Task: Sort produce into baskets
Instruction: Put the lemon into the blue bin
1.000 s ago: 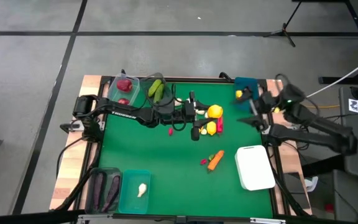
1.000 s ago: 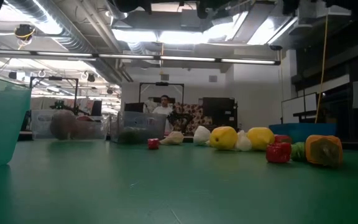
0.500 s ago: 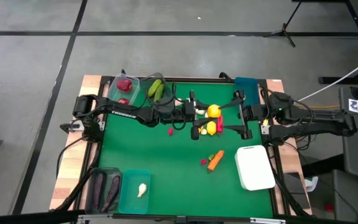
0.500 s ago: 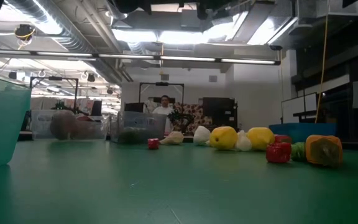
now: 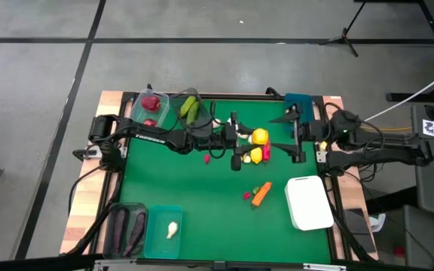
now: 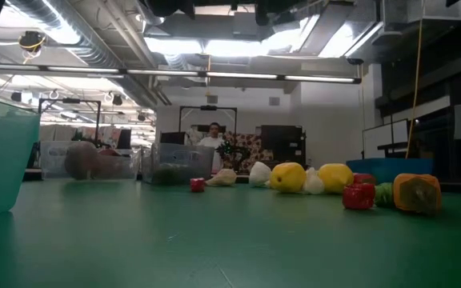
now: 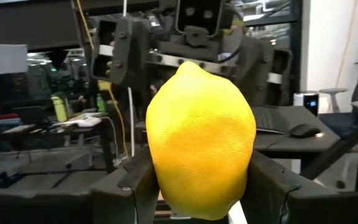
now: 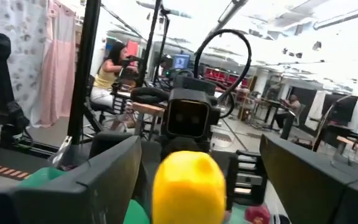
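Above green table (image 5: 202, 196), left fingers (image 7: 135, 186) clamp lemon (image 7: 201, 140).

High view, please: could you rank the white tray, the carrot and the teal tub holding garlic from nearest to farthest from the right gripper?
Measured from the right gripper:
1. White tray, at the table's right edge, close below the gripper.
2. Carrot, mid-table, slightly farther.
3. Teal tub, bottom-left corner, farthest.
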### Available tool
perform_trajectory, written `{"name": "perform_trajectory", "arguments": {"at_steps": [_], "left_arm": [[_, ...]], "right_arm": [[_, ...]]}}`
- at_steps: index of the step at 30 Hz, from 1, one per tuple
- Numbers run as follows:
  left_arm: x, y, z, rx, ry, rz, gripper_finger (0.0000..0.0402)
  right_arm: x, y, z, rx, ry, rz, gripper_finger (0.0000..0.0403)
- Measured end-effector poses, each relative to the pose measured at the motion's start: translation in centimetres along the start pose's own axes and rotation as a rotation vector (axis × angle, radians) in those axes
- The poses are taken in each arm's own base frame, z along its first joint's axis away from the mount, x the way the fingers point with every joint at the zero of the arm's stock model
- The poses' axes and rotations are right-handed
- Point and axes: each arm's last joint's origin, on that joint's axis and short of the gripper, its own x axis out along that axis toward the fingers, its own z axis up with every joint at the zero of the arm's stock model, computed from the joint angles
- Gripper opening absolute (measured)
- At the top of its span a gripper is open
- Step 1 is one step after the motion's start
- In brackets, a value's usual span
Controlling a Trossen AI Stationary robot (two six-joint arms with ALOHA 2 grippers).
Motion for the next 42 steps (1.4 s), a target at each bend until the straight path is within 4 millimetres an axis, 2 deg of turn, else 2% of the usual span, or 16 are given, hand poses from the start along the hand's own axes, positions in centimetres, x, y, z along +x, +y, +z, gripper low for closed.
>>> {"name": "perform_trajectory", "arguments": {"at_steps": [12, 21, 24, 36, 42], "left_arm": [[0.0, 0.0, 0.0, 0.0, 0.001, 0.003, 0.0175], [0.0, 0.0, -0.2, 0.001, 0.019, 0.001, 0.0175], [0.0, -0.1, -0.2, 0.001, 0.023, 0.001, 0.0175], [0.0, 0.0, -0.2, 0.0, 0.024, 0.004, 0.0175], [0.0, -0.1, -0.4, 0.021, 0.039, 0.002, 0.0194]], "right_arm": [[2.6, 0.1, -2.2, 0.021, 0.048, 0.073, 0.0328], [2.8, 0.1, -2.3, 0.022, 0.047, 0.076, 0.0325], [2.8, 0.1, -2.3, 0.022, 0.048, 0.069, 0.0307], [2.8, 0.1, -2.4, 0.025, 0.061, 0.07, 0.0178], [2.8, 0.1, -2.5, 0.027, 0.067, 0.072, 0.0166]]}}
